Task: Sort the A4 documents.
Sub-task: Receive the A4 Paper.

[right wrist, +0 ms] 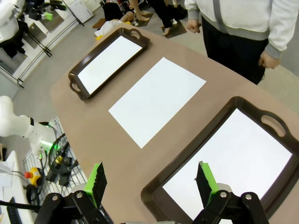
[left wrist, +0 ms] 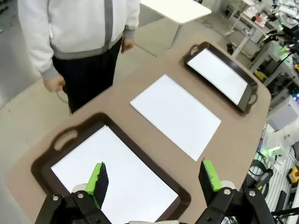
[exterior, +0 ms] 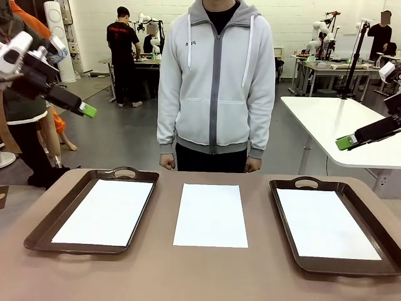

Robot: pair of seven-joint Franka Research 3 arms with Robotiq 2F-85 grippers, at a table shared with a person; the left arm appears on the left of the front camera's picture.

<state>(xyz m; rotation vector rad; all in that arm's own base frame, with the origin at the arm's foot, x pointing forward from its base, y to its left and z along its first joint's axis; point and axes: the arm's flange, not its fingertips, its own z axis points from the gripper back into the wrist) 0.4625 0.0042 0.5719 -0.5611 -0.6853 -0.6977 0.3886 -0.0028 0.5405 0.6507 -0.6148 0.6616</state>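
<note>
Brown desk (exterior: pixel 156 276) spans the front view, rounded corners, person in a light grey zip hoodie (exterior: pixel 216 81) standing at the far edge, both hands (exterior: pixel 167 162) down by the desk rim. Two dark brown handled trays sit on it: left tray (exterior: pixel 44 227) on the robot's left, right tray (exterior: pixel 285 219) on the robot's right, well apart, handles toward the person. Three A4 documents, all flat and white: one sheet (exterior: pixel 106 212) lies inside the left tray, one sheet (exterior: pixel 326 224) lies inside the right tray, and the middle sheet (exterior: pixel 211 215) lies bare on the desk between the trays, touching neither. Left gripper (exterior: pixel 88 110) hangs high off the desk at far left, right gripper (exterior: pixel 343 142) high at far right, both clear of everything. Left wrist view: green-padded fingers (left wrist: pixel 99 179) spread wide, nothing between them, above the left tray's sheet. Right wrist view: fingers (right wrist: pixel 206 181) also spread wide and empty, over the near edge of the right tray.
</note>
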